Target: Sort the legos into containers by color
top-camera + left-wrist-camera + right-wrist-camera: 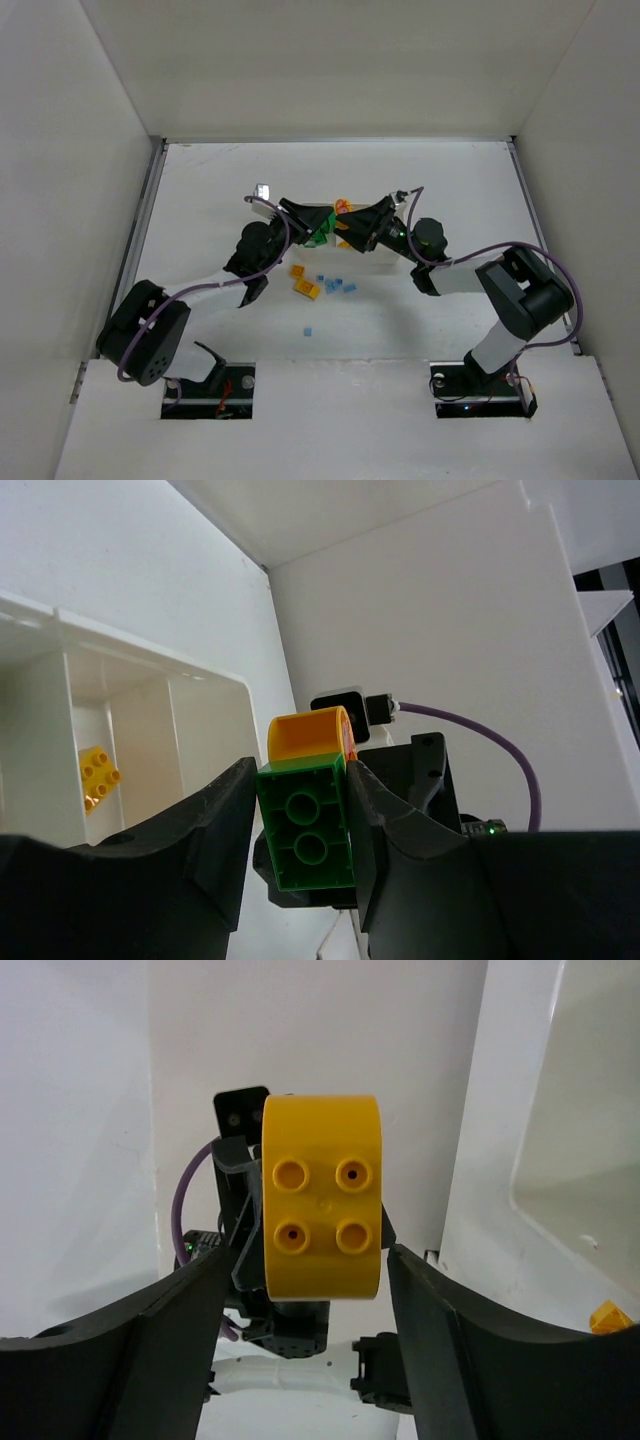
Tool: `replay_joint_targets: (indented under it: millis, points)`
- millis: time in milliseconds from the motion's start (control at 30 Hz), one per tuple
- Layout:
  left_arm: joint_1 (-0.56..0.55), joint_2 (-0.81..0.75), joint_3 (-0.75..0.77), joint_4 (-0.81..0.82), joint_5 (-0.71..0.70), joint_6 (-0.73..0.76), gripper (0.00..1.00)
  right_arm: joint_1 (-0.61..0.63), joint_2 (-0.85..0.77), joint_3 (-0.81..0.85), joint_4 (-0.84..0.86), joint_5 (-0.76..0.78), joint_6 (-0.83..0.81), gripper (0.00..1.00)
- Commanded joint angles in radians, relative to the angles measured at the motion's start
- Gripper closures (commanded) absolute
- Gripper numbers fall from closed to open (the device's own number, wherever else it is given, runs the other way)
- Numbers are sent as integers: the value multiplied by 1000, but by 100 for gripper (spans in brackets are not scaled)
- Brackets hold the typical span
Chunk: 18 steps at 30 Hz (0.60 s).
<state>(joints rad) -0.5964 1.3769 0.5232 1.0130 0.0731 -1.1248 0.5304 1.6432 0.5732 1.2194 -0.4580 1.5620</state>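
Observation:
My left gripper [322,232] [300,825] is shut on a bright green lego [305,825] [318,238], held above the white three-compartment tray [378,264]. A rounded yellow-orange lego [305,735] [322,1210] is stuck on the green one's far end. My right gripper [346,226] [310,1253] faces the left one, its jaws open on either side of that yellow-orange lego with small gaps. One yellow lego [97,773] lies in a tray compartment [150,695]. The tray wall [500,1160] shows in the right wrist view.
Two yellow-orange legos [297,271] [307,290] and several tiny light blue legos [335,285] lie on the table in front of the tray, one blue piece [308,331] nearer the arms. White walls enclose the table.

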Motion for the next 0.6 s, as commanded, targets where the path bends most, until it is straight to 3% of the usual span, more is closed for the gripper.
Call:
replay_joint_targets:
  millis: [0, 167, 367, 567]
  points:
    - [16, -52, -25, 53, 27, -1, 86, 3, -22, 5, 75, -15, -28, 27]
    - [24, -75, -40, 42, 43, -16, 87, -16, -23, -4, 58, -5, -48, 28]
    - [22, -96, -57, 41, 79, -47, 87, -19, -32, 16, -1, 4, -91, 38]
    - [27, -142, -100, 30, 91, -46, 87, -19, -69, 24, -60, 30, -134, 68]
